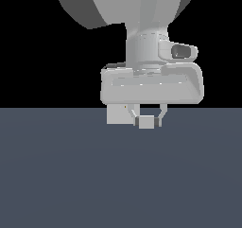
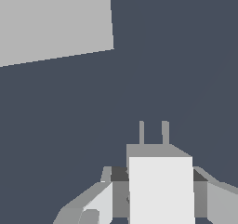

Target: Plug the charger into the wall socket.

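**Trainee:** Where does the charger (image 2: 160,186) sit, and what are the fingers doing?

**Instructor:** In the wrist view you see the pale block held between the two fingers (image 2: 211,200), one pad against each flank; the gripper (image 1: 148,119) is clamped on it. Its two prongs (image 2: 153,132) project forward, away from the palm. In the exterior view the same block (image 1: 146,122) hangs between the fingertips just above the dark floor (image 1: 118,175).

**Trainee:** And the wall socket?

**Instructor:** The wall socket (image 1: 118,114) is the flat upright plate just beside the charger, toward the exterior view's left; they look close, but depth is not readable there. In the wrist view the plate (image 2: 53,21) lies ahead of the prongs and off to one side, well apart from them.

**Trainee:** Which relation governs your next move?

**Instructor:** The offset between the prong axis and the plate's centre. The prongs point past the plate, not at it. You would likely need to shift sideways until they line up, then push along the prong axis. The central dot shows only faintly in the exterior view.

**Trainee:** Any containers?

**Instructor:** None visible.
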